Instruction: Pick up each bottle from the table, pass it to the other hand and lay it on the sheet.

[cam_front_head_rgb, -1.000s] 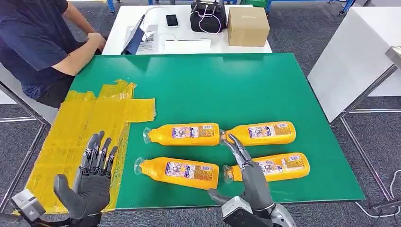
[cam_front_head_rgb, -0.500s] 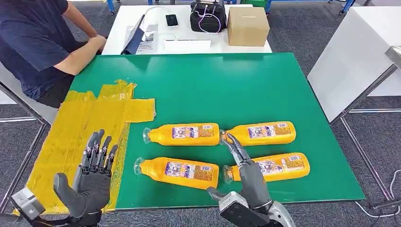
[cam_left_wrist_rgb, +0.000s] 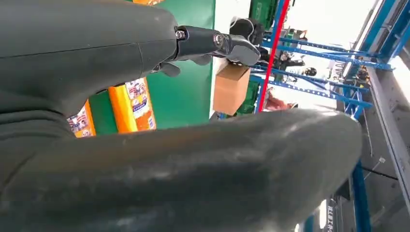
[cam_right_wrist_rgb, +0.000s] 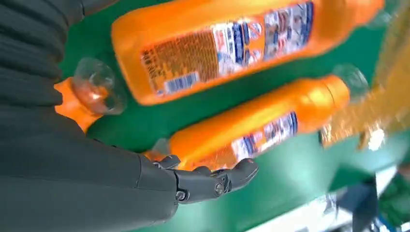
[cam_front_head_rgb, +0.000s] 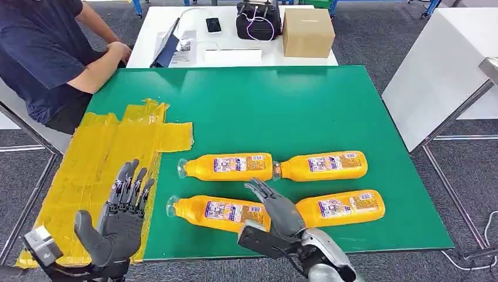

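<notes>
Green table (cam_front_head_rgb: 282,106) was seen w/ yellow sheet (cam_front_head_rgb: 100,164) spread over its near-left part. Four orange bottles were laid flat on the green surface, right of the sheet, in two rows: far-left bottle (cam_front_head_rgb: 229,166), far-right bottle (cam_front_head_rgb: 326,165), near-left bottle (cam_front_head_rgb: 217,211), near-right bottle (cam_front_head_rgb: 346,207). Left hand (cam_front_head_rgb: 120,220) was held above the sheet's near edge, palm up, fingers spread, nothing held. Right hand (cam_front_head_rgb: 281,214) was positioned over the near-left bottle's base end, fingers extended & apart, no grip seen
</notes>
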